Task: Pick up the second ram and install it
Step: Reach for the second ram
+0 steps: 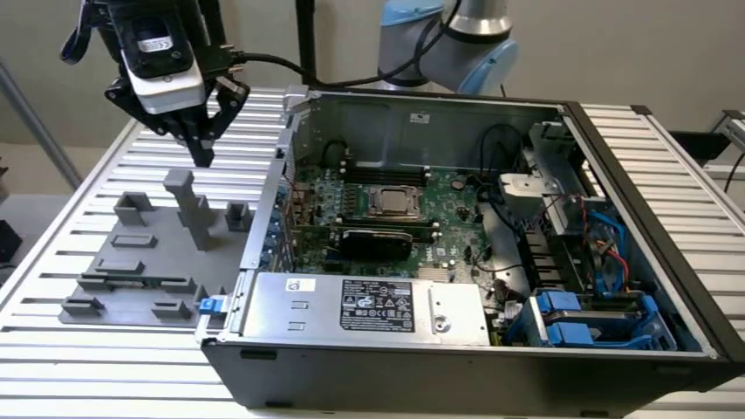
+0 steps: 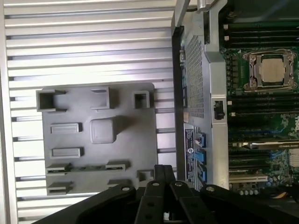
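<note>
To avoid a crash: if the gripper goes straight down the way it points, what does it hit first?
Probably the grey holder tray, near its edge beside the computer case; the gripper hangs above that edge, but depth is unclear.

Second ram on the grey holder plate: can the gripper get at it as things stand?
Probably yes. The second ram lies uncovered between its holder blocks, and the gripper hangs above the plate, shut and empty. The tall grey post on that plate may need avoiding.
</note>
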Robot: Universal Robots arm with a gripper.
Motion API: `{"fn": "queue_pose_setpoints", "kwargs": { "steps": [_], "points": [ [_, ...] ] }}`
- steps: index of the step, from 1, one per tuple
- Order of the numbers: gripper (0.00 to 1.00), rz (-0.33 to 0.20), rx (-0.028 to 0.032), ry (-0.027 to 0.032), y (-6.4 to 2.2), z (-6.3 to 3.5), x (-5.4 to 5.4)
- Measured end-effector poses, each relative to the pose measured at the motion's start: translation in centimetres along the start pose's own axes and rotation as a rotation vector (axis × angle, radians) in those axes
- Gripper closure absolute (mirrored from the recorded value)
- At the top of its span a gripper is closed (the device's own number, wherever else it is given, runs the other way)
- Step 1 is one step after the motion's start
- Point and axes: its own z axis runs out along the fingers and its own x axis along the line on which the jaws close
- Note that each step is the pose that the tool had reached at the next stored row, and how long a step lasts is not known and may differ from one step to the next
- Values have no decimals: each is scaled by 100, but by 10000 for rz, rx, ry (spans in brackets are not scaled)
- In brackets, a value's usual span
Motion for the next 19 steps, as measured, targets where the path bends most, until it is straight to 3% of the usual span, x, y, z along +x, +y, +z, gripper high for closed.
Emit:
{"fn": "queue_pose_setpoints", "kwargs": {
  "steps": [19],
  "points": [
    [89, 0, 1, 1, -141, 254, 862]
  ]
}}
